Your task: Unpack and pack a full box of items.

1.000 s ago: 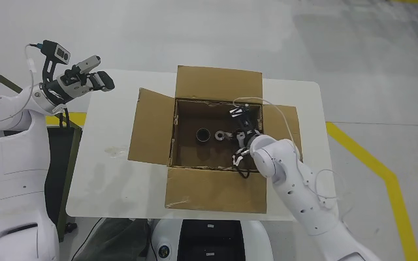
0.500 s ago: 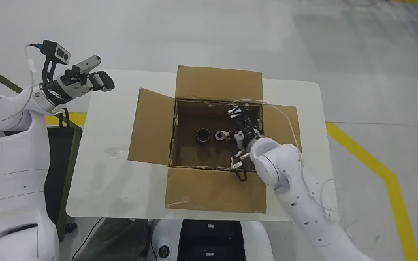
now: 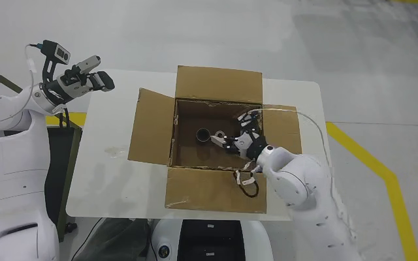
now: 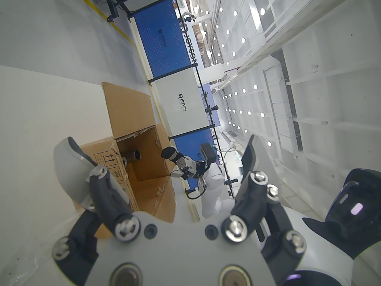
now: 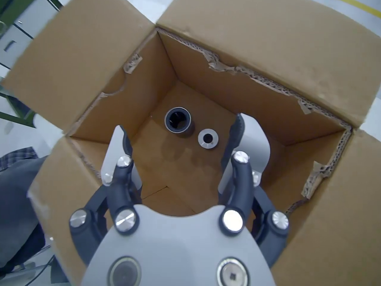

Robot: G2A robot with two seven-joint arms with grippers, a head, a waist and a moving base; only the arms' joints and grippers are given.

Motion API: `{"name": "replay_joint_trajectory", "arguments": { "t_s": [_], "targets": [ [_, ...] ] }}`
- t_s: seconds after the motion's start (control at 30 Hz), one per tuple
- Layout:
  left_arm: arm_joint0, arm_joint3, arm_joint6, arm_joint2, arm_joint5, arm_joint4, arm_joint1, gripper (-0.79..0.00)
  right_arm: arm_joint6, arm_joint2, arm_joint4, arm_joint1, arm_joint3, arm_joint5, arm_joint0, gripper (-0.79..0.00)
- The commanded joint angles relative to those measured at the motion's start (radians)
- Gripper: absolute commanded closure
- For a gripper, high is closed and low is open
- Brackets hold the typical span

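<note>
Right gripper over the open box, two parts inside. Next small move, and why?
Probably lift the right gripper out of the cardboard box, away from the silver ring: its jaws stand open and empty above the box floor, and the ring lies free of them beside the dark cylinder.

Left arm (image 3: 40,98): you have it out at the robot's left side, forearm angled inward.
Left gripper (image 4: 159,150): you see it wide apart and holding nothing; the wrist view shows it rolled onto its side.
Left fingers (image 4: 74,165): you find both pale pads bare, well apart from each other.
Right arm (image 3: 307,196): you have it stretched forward, and bent inward at the wrist (image 3: 264,154).
Right gripper (image 5: 179,129): you see it tipped downward, jaws spread, nothing between them.
Right fingers (image 5: 250,141): you find both pads bare, touching nothing.
</note>
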Motion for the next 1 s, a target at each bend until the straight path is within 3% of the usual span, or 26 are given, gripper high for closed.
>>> {"name": "replay_joint_trajectory", "arguments": {
  "t_s": [0.0,0.2,0.3,0.7,0.97],
  "targets": [
    [0.000,0.000,0.000,0.000,0.000,0.000,0.000,-0.785,-0.023,0.027,0.022,0.004,-0.009,-0.011,-0.019,-0.674],
    [0.000,0.000,0.000,0.000,0.000,0.000,0.000,-0.785,-0.082,0.114,0.179,0.014,-0.025,-0.086,-0.065,-0.711],
    [0.000,0.000,0.000,0.000,0.000,0.000,0.000,-0.785,-0.090,0.177,0.235,0.022,-0.026,-0.116,-0.082,-0.785],
    [0.000,0.000,0.000,0.000,0.000,0.000,0.000,-0.785,-0.115,0.387,0.510,0.048,0.013,-0.229,-0.161,-0.785],
    [0.000,0.000,0.000,0.000,0.000,0.000,0.000,-0.785,-0.146,0.526,0.626,0.064,0.062,-0.251,-0.218,-0.785]
  ]
}}
